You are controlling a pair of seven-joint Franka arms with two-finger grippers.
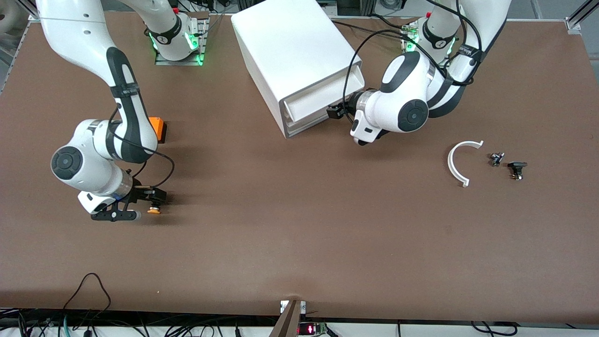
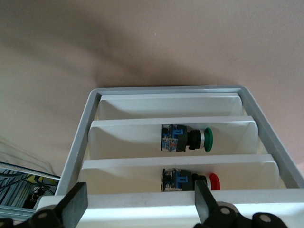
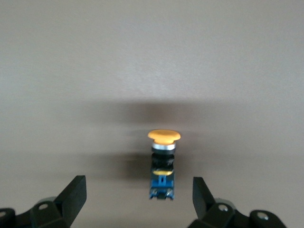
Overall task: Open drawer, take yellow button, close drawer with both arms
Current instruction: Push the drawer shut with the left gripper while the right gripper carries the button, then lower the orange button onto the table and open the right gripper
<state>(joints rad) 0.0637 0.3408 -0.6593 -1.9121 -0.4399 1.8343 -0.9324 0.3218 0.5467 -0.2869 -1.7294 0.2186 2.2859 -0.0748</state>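
The button (image 1: 153, 210) sits on the brown tabletop (image 1: 299, 224), at about 8 o'clock in the front view, toward the right arm's end. The right claw (image 1: 140, 206) is well above it with its two fingers spread wide apart, and the button lies on the table below them, gripped by neither. So the taking step looks done: the button is out and set down. The drawer (image 1: 306, 105) is the top one of the white cabinet (image 1: 290, 51), which stands at about 12 o'clock. It looks pulled out only a little, so closing it seems to be the step in hand. The left claw (image 1: 338, 112) is right at the drawer's front, fingers apart and holding nothing. From the left wrist view, the lower drawers show a green-capped button (image 2: 186, 139) and a red-capped button (image 2: 190, 181). Next, the left claw likely needs to press flat on the drawer front and push it straight in until it sits even with the others. The right claw should stay up so it does not knock the button.
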